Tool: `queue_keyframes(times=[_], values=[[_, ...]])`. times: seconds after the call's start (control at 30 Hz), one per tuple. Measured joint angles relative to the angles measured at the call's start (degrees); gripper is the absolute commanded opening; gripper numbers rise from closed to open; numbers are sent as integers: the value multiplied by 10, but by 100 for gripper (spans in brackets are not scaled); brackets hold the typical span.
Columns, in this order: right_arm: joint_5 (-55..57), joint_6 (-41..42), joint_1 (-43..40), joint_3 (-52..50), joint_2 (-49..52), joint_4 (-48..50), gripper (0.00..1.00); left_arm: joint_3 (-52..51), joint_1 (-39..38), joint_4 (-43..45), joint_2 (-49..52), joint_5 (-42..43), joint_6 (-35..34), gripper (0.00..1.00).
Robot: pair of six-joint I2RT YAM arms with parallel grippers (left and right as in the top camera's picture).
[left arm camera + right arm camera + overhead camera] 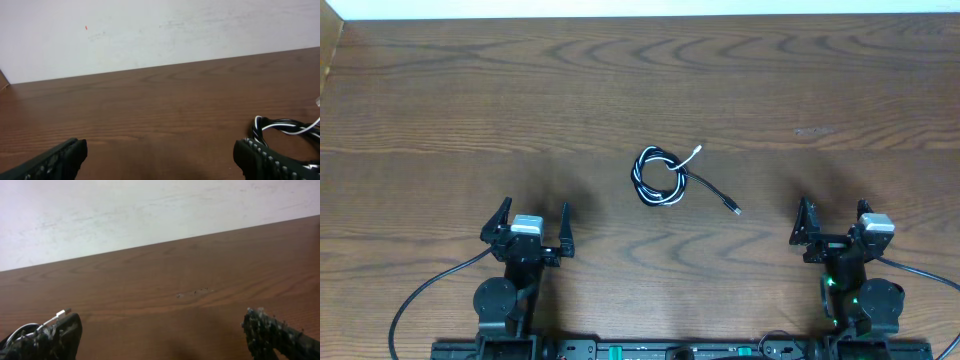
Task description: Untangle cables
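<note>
The cables, one white and one black, lie wound together in a small coil at mid-table. The white plug pokes out to the upper right, and the black cable's tail runs to a plug at the lower right. My left gripper rests open near the front edge, left of the coil and apart from it. My right gripper stands open to the coil's right. In the left wrist view the coil sits beyond the right finger of the gripper. In the right wrist view the gripper is open, its left finger partly hiding the coil.
The dark wooden table ends at a white wall at the back. A faint scuff marks the wood at the right. Thick black arm cables loop near the front edge by the arm bases.
</note>
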Motion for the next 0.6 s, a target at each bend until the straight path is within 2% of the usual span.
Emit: queue_keyframes(times=[0.27, 0.47, 0.6], values=[[0, 0, 0, 0, 0, 0, 99, 0, 0, 1, 0, 3, 0, 99], [-1, 0, 0, 0, 0, 5, 99, 2, 0, 7, 1, 54, -7, 99], [-29, 1, 0, 0, 0, 4, 99, 29, 0, -22, 31, 74, -24, 99]])
